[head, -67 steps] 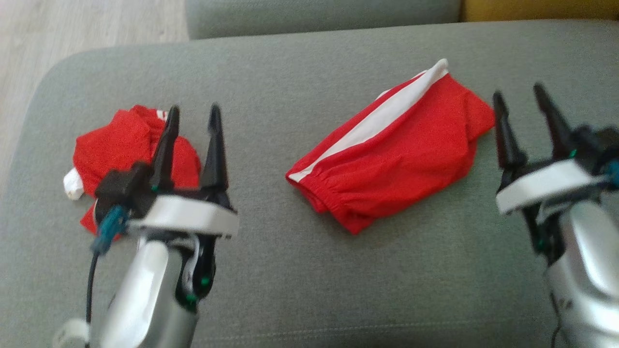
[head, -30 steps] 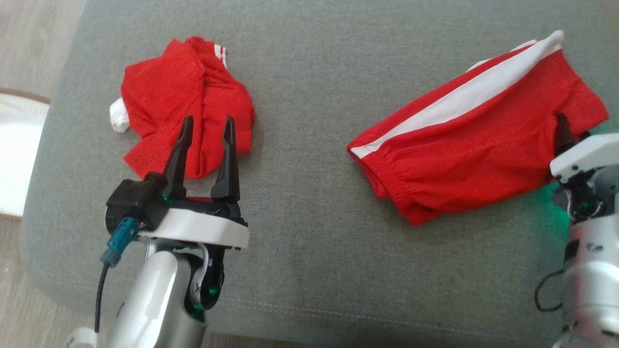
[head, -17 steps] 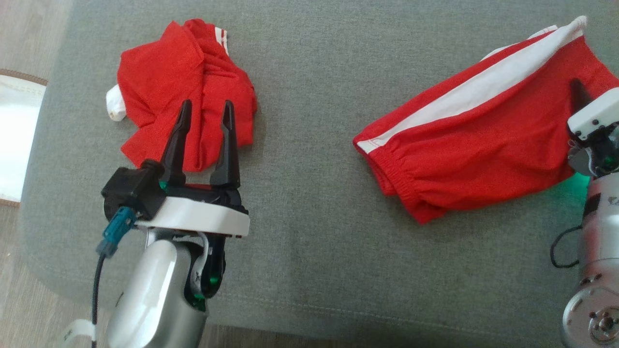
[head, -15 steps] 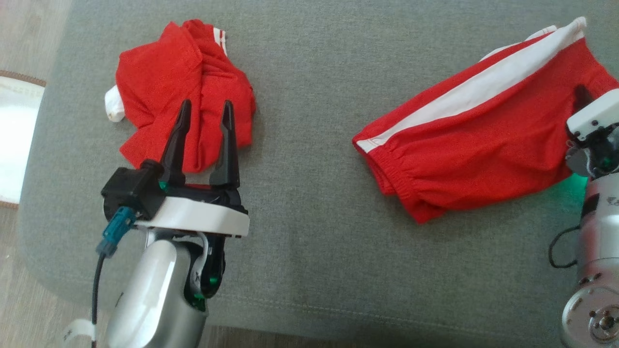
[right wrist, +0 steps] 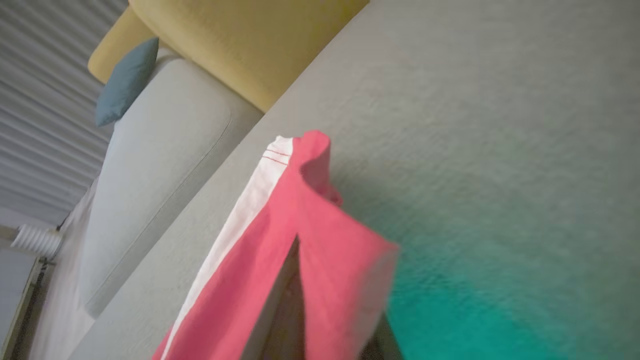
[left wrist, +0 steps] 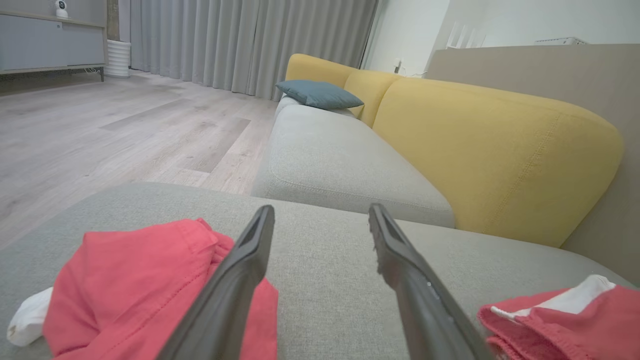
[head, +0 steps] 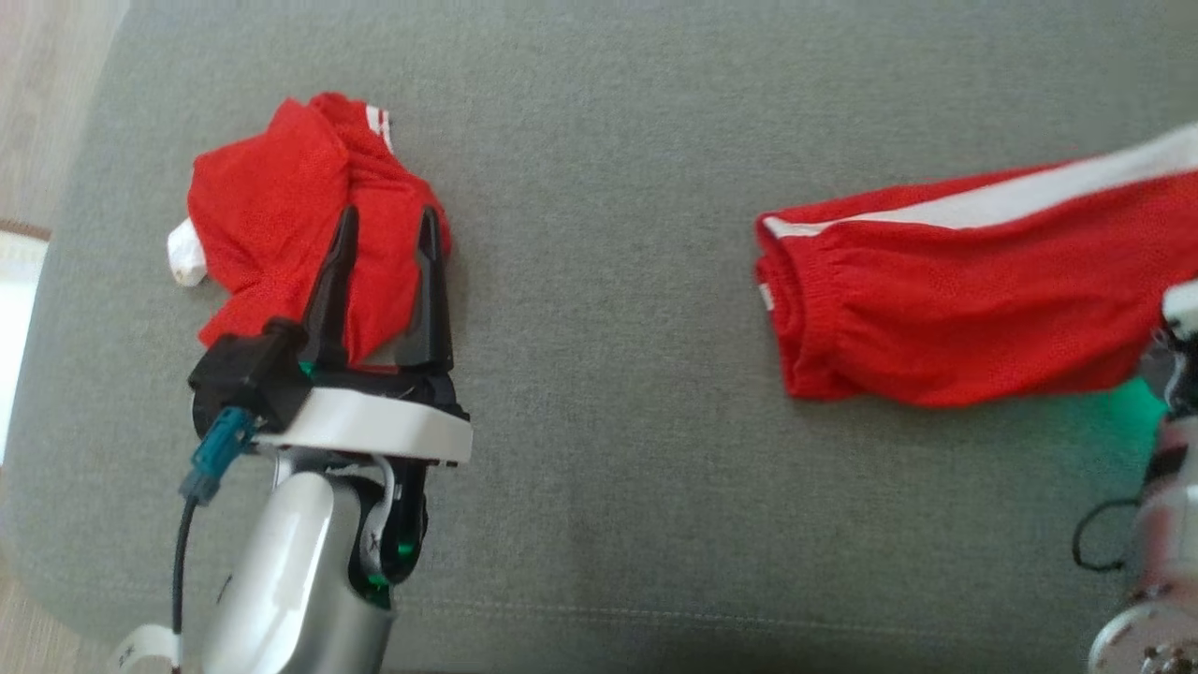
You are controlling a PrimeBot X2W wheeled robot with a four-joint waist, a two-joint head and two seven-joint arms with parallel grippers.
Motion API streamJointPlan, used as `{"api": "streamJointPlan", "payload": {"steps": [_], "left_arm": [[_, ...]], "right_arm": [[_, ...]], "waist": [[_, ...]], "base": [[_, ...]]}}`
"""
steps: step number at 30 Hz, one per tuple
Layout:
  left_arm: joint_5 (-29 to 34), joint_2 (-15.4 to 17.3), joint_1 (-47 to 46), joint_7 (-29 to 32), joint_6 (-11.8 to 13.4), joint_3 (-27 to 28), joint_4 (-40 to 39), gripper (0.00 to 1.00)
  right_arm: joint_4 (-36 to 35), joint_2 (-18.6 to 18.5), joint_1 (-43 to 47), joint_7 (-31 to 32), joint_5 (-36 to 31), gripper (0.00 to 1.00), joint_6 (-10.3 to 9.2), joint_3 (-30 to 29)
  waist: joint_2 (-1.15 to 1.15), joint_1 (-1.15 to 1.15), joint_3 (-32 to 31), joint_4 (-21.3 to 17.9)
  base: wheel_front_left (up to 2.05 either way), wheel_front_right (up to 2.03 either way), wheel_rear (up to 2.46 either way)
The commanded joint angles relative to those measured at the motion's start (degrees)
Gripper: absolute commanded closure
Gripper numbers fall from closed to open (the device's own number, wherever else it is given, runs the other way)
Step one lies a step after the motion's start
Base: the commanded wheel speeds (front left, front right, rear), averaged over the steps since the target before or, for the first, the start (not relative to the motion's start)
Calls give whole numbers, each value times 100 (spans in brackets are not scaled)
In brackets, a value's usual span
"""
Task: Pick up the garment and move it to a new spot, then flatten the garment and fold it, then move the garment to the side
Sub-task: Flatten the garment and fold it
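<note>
**Left:** a crumpled red garment [head: 281, 206] lies on the grey cushion [head: 608, 421]. The left gripper [head: 388, 213] hovers at its near edge, fingers spread wide and holding nothing.

**Right:** the red shorts [head: 955, 318], white-striped, stretch toward the right edge, with their right end pinched in the closed right gripper [right wrist: 292, 300].

**Step in hand, as judged:** lifting one end of the shorts. Lift until the waistband end clears the cushion. Go slowly so the thin pinch does not slip. Set down well apart from the crumpled garment.

**Containers:** the cushion alone bears both pieces.

Red shorts [head: 945, 318] with a white side stripe lie stretched along a grey cushion [head: 608, 421], elastic waistband gathered, one end raised.
</note>
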Motion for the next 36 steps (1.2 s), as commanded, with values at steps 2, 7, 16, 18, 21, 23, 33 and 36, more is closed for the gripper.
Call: {"api": "streamJointPlan", "payload": {"steps": [2,7,16,18,21,23,33,36], "left_arm": [[43,46,33,-30,17,231,-158,0],[29,46,165,-30,18,243,-150,0],[32,46,310,-30,12,223,-150,0],[37,46,345,-30,4,237,-133,0],[47,46,403,-30,-2,271,-110,0],[38,46,450,-30,-2,295,-95,0],[43,46,623,-30,-16,304,-49,0],[30,46,683,-30,-17,306,-42,0]], "right_arm": [[-422,60,162,-245,-226,100,37,-270],[-823,221,440,-270,-455,100,37,-813],[-606,238,424,-479,-381,100,37,-419],[-575,239,397,-555,-296,100,37,-200],[-543,239,364,-655,40,100,37,388],[-566,239,406,-724,349,100,37,910],[-1272,240,1106,-878,2027,100,37,3378],[-1575,240,1399,-893,2408,100,37,4009]], "waist": [[0,0,-194,-126],[0,0,-393,-182],[0,0,-561,-214],[0,0,-616,-219],[0,0,-714,-244],[0,0,-792,-263],[0,0,-1144,-259],[0,0,-1230,-226]], "base": [[0,0,0],[0,0,0],[0,0,0],[0,0,0],[0,0,0],[0,0,0],[0,0,0],[0,0,0]]}}
